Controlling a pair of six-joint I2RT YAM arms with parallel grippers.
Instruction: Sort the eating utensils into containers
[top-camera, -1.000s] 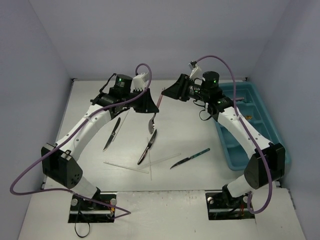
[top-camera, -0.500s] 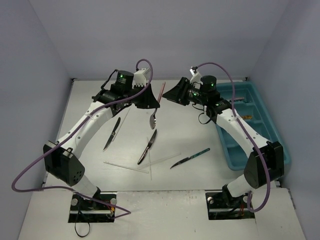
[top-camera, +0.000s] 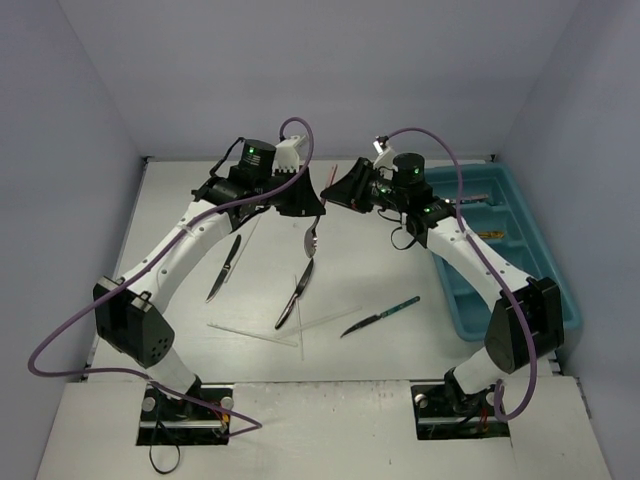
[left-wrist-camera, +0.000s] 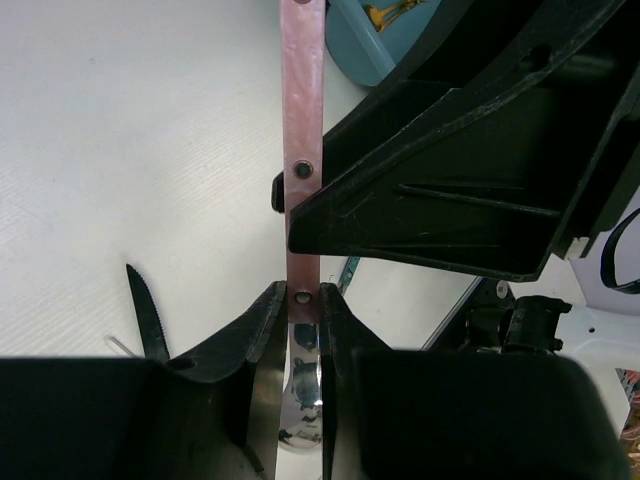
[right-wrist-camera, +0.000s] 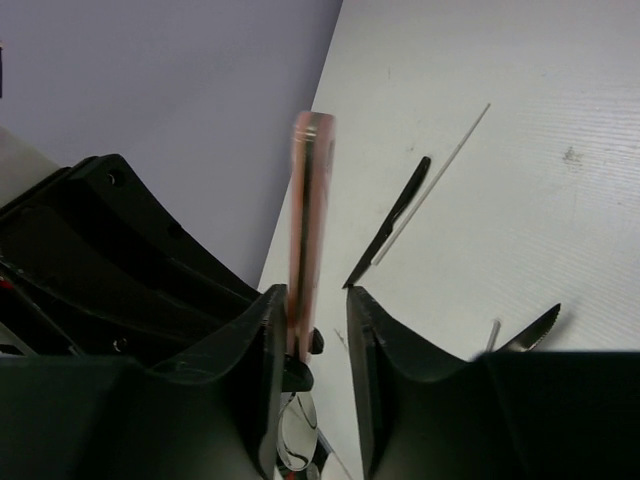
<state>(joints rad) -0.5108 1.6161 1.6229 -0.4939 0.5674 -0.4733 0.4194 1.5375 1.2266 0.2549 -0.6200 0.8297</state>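
Observation:
A pink-handled utensil (top-camera: 324, 187) with a shiny silver head hangs upright above the middle of the table. My left gripper (top-camera: 314, 208) is shut on it where handle meets head (left-wrist-camera: 303, 150). My right gripper (top-camera: 336, 190) faces it from the right and straddles the upper handle (right-wrist-camera: 308, 230). Its jaws stand apart, and the handle lies against one finger (right-wrist-camera: 268, 330). On the table lie a dark knife (top-camera: 224, 268), a second dark piece (top-camera: 297, 292), a teal-handled knife (top-camera: 380, 316) and thin white sticks (top-camera: 255, 333). The teal-blue tray of containers (top-camera: 462, 305) sits at the right.
Some utensils (top-camera: 482, 200) lie in the tray's far compartments, among them a gold piece (top-camera: 490, 235). In the right wrist view a dark knife (right-wrist-camera: 390, 225) and a white stick (right-wrist-camera: 440, 170) lie on the table below. Walls close in the left, back and right sides.
My left gripper has carried the pink-handled utensil slightly to the right and my right gripper has come down to meet it. The right jaws have narrowed around the handle.

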